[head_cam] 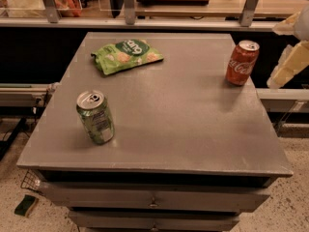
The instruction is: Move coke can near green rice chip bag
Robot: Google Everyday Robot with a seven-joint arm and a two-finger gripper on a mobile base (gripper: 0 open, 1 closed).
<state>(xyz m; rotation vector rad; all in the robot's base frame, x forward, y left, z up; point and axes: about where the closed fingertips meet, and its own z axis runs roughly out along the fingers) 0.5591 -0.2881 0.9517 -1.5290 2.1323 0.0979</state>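
The coke can (242, 62), red with white script and a silver top, stands upright near the right edge of the grey table (183, 129), towards the back. The green rice chip bag (126, 55) lies flat at the back left of the table, well apart from the can. My gripper (289, 64) shows as pale cream parts at the right edge of the camera view, just right of the coke can and off the table's side. It is not touching the can.
A green can (95, 116) stands upright at the front left of the table. A shelf with metal posts (145, 21) runs behind the table. Drawers (154, 199) sit under the tabletop. A small green item (26, 205) lies on the floor at the lower left.
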